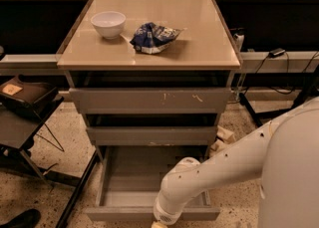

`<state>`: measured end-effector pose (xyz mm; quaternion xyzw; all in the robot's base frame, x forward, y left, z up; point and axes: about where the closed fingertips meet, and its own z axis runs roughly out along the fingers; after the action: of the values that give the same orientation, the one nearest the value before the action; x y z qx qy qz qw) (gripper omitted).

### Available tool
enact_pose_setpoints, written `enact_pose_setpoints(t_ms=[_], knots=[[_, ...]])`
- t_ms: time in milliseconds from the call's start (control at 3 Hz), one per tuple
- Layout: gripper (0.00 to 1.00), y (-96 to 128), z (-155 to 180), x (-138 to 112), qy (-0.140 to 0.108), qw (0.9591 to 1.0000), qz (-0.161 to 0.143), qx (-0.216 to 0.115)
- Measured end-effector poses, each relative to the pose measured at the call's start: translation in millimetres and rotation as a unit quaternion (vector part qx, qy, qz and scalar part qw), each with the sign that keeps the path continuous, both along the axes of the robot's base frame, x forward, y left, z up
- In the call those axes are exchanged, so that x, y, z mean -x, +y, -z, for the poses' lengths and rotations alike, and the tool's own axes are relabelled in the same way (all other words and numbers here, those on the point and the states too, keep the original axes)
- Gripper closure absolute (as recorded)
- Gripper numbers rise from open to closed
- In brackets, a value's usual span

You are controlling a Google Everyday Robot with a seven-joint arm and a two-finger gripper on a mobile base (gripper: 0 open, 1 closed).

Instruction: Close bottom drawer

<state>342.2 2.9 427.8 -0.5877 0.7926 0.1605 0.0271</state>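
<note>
The gripper [159, 225] sits at 6 o'clock by the front of the pulled-out drawer [119, 214], likely placed to push it toward 12; I cannot tell its grasp.

My gripper [159, 225] is low down, at the very bottom edge. Far above it is a tan cabinet top [199, 48]. A white bowl [107, 24] sits there, up and to the left of my gripper. Just beside the bowl lies a crumpled blue snack bag [153, 37]. Closer above my gripper are two grey fronts: the scratched drawer front [149, 100], and the smaller drawer front [152, 135] under it. Far left, a black shoe [20, 218] rests on the speckled floor [30, 192].
</note>
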Motion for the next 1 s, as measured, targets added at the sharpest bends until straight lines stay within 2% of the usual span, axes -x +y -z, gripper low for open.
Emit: enact_pose_setpoints(t_ms=[333,667,1000], knots=[[0.00,0.6,-0.2,0.3,0.000,1.0000,-0.001,0.000],[0.00,-24.3,3.8,8.4,0.005,0.9998,0.017,-0.013],[0.00,-89.7,7.7,35.2,0.001,0.9970,0.076,-0.015]])
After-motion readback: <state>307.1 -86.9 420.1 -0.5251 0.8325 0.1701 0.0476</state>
